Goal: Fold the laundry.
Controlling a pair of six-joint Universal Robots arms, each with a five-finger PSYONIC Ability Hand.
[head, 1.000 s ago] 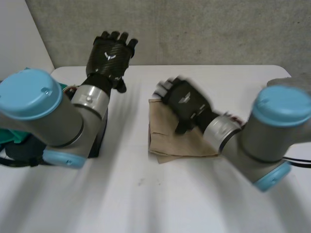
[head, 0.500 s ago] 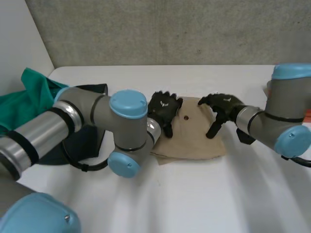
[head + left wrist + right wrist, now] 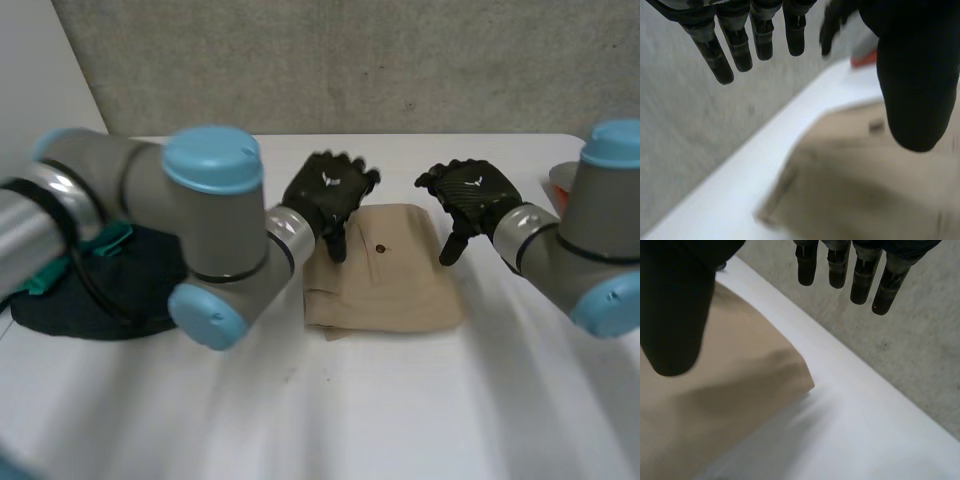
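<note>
Though partly behind left arm (image 3: pixel 205 235), tan cloth (image 3: pixel 390 285) beneath straight-fingered left hand (image 3: pixel 325 195), right hand (image 3: pixel 472 195)

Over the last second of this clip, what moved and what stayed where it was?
The left hand swung in from the table's far left side to the far left corner of the tan cloth. The right hand came off the cloth's middle to its far right corner. Both are open, holding nothing. The cloth stayed folded on the table; the dark pile beside it stayed too.
</note>
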